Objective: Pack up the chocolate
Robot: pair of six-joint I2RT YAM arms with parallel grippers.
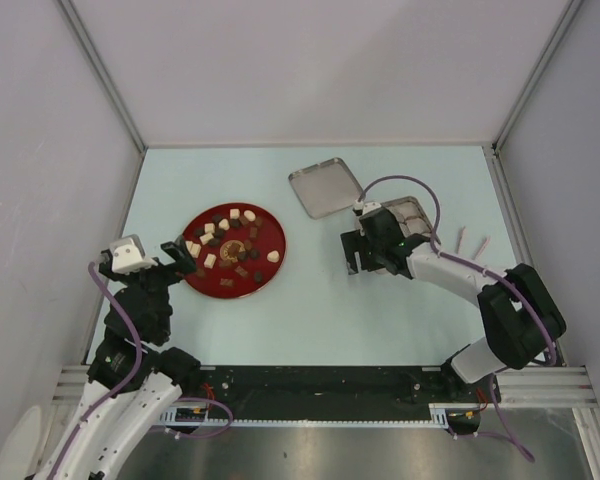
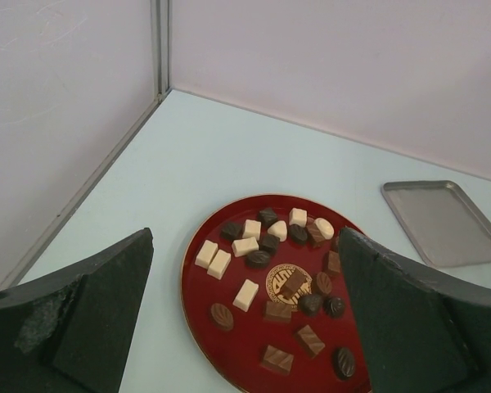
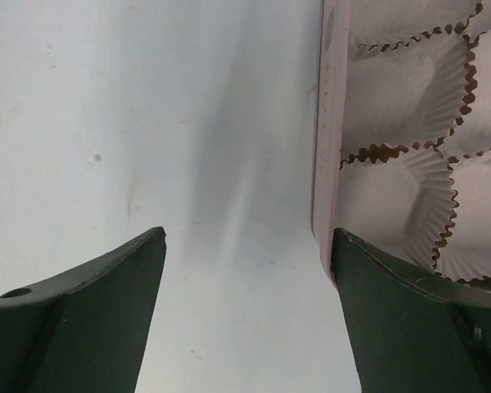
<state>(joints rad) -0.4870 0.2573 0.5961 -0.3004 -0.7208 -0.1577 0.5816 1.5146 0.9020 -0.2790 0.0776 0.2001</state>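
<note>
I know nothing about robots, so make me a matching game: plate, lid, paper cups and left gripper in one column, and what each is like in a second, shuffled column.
1. plate
2. lid
3. paper cups
4. left gripper

A. empty, sitting in the tin
B. open, at the plate's edge
C. bare, lying flat
D. red, carrying the chocolates

Pairs: 1-D, 2-C, 3-A, 4-B
</note>
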